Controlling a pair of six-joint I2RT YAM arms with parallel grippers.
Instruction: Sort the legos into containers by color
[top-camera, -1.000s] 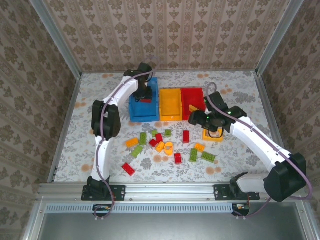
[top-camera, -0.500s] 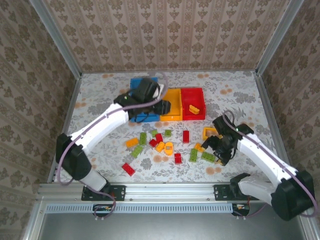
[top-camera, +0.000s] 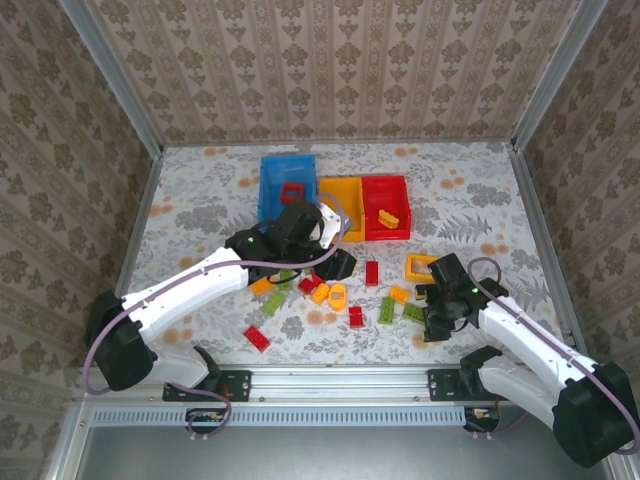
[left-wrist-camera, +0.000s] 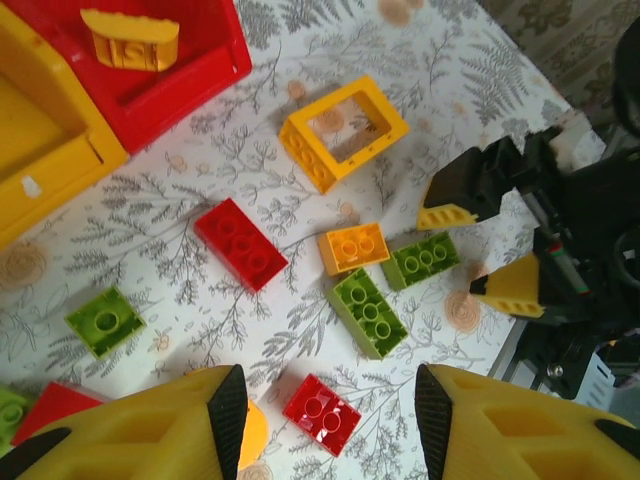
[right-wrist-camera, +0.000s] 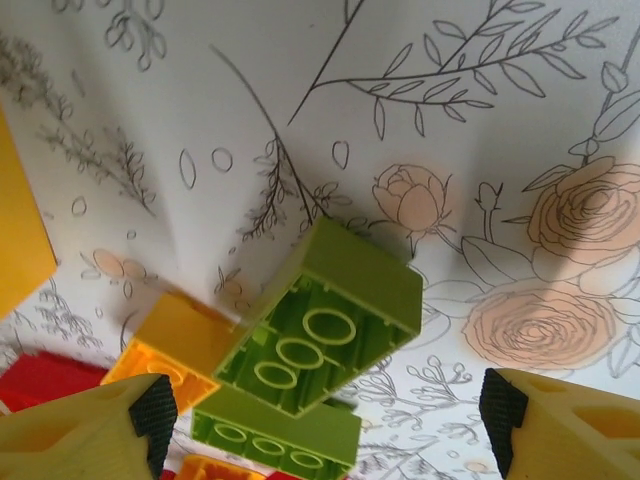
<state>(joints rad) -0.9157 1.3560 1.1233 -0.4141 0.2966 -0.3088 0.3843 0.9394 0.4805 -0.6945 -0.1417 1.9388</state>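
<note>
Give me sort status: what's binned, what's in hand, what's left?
Binned: one red frame brick in the blue bin, one orange brick in the red bin. In hand: nothing; left gripper and right gripper are open, the right above a tilted green brick. Left: most bricks, loose on the table.

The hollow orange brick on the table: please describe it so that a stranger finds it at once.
Find the red bin at the right end of the row of bins. Just off its near right corner lies the hollow orange brick. Unlike the solid bricks nearby, it is an open rectangular frame.
</note>
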